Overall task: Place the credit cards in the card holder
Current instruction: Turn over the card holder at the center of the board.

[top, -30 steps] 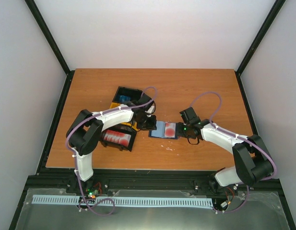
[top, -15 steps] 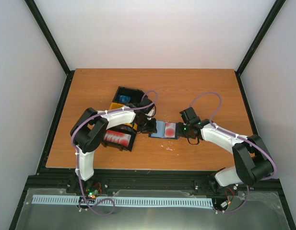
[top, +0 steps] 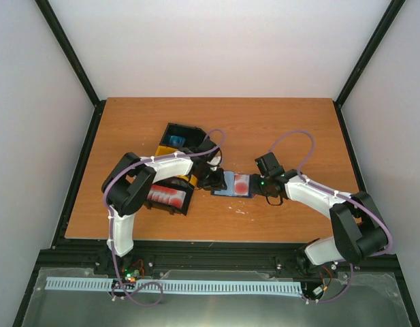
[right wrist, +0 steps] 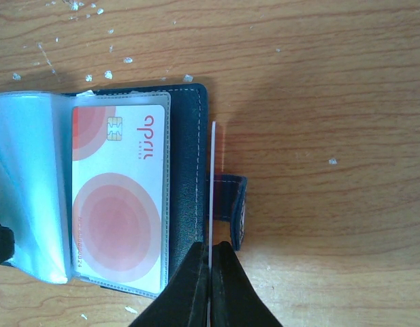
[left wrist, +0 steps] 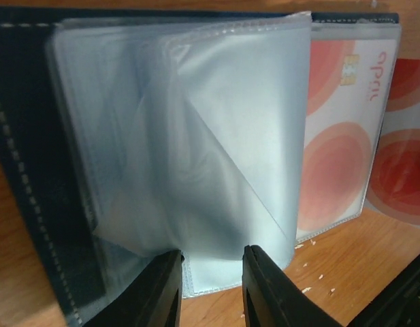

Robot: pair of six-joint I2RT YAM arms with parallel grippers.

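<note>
The dark blue card holder point(top: 228, 186) lies open at mid-table, with clear sleeves point(left wrist: 196, 136). One red and white credit card point(right wrist: 118, 197) sits in its right sleeve and also shows in the top view point(top: 241, 182). My left gripper point(left wrist: 211, 262) is at the holder's left side point(top: 215, 180), jaws a little apart, fingertips point(left wrist: 165, 279) at the lifted sleeves' edge. My right gripper point(right wrist: 210, 248) is shut on a second credit card point(right wrist: 212, 170). That card stands on edge beside the holder's right rim point(right wrist: 186, 170), over the snap tab point(right wrist: 233, 204).
A black bin point(top: 186, 204) with several red cards point(top: 167, 196) stands left of the holder. A black and yellow bin point(top: 179, 138) is behind it. White crumbs point(right wrist: 73, 41) dot the wooden table point(top: 284, 122).
My left arm has leaned in a little toward the holder. The right gripper and its card have stayed in place.
</note>
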